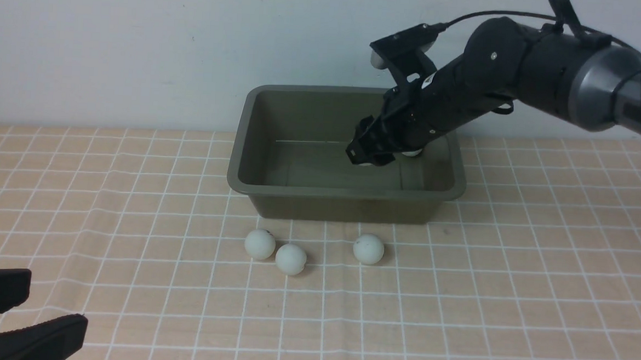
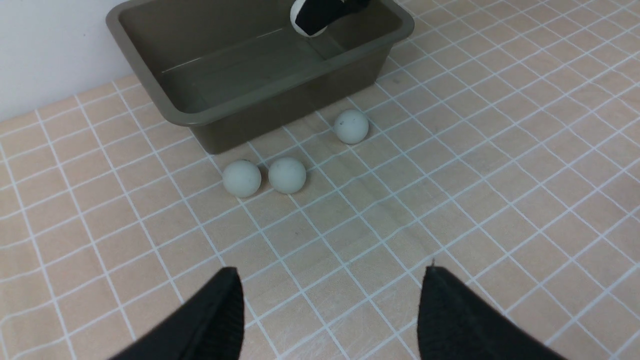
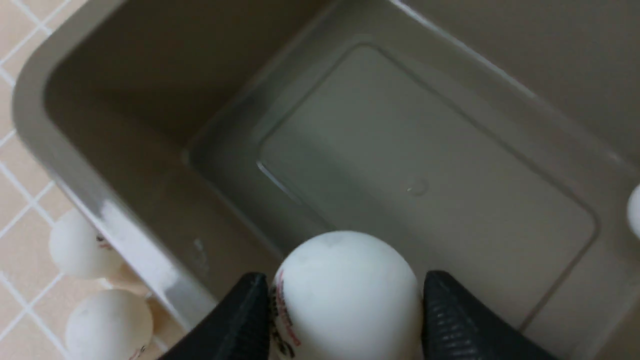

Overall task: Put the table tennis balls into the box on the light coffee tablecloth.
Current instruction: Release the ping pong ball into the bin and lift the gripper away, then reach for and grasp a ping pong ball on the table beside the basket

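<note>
The olive-green box (image 1: 347, 191) stands at the back of the light coffee tablecloth (image 1: 513, 267). My right gripper (image 1: 363, 157) reaches down inside the box, shut on a white table tennis ball (image 3: 345, 295) with red print, well above the floor. A second ball (image 3: 635, 210) shows at the box's far inner side. Three balls (image 1: 260, 244) (image 1: 290, 258) (image 1: 368, 249) lie on the cloth just in front of the box. My left gripper (image 1: 59, 303) hovers at the near left, open, with nothing between its fingers. From the left wrist the same three balls (image 2: 241, 178) (image 2: 287, 175) (image 2: 351, 126) lie ahead of it.
A plain white wall rises directly behind the box. The right arm and its cable stretch across the back right, above the cloth. The cloth is slightly creased at the left.
</note>
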Action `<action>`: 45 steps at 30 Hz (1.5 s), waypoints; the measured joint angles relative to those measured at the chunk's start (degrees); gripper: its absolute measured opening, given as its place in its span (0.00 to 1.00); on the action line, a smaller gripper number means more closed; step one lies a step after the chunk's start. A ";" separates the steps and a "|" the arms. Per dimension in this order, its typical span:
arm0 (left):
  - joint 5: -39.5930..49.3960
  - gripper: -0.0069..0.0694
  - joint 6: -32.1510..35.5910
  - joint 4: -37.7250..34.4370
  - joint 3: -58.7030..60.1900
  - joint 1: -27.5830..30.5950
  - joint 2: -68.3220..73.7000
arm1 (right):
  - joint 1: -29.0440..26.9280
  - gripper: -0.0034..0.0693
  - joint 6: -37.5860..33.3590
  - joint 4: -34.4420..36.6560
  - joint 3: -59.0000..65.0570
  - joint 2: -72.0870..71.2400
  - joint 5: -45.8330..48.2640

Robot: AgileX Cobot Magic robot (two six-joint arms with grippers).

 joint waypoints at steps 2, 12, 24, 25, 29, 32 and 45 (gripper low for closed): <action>0.00 0.60 0.00 0.02 0.00 0.00 0.00 | -0.44 0.59 0.00 -1.21 0.00 -0.43 0.14; 0.00 0.60 0.06 0.84 0.00 0.00 0.00 | -0.54 0.62 3.21 -9.73 0.00 -13.33 2.91; -2.01 0.60 0.02 1.12 0.00 0.00 0.07 | 4.19 0.62 7.50 -8.13 0.31 -23.95 14.24; -2.14 0.60 -0.51 1.19 0.00 0.00 0.33 | 4.93 0.61 7.82 -8.10 0.73 -24.36 14.35; -2.05 0.60 -4.55 3.63 -0.17 0.00 4.66 | 7.01 0.60 8.24 -8.10 2.19 -25.22 15.38; -2.72 0.60 -4.68 5.32 -0.17 0.00 11.74 | 8.47 0.60 8.48 -8.10 2.50 -25.29 15.44; -8.50 0.69 24.02 -16.44 -0.87 0.00 40.19 | 10.08 0.60 8.43 -7.08 2.56 -25.50 15.56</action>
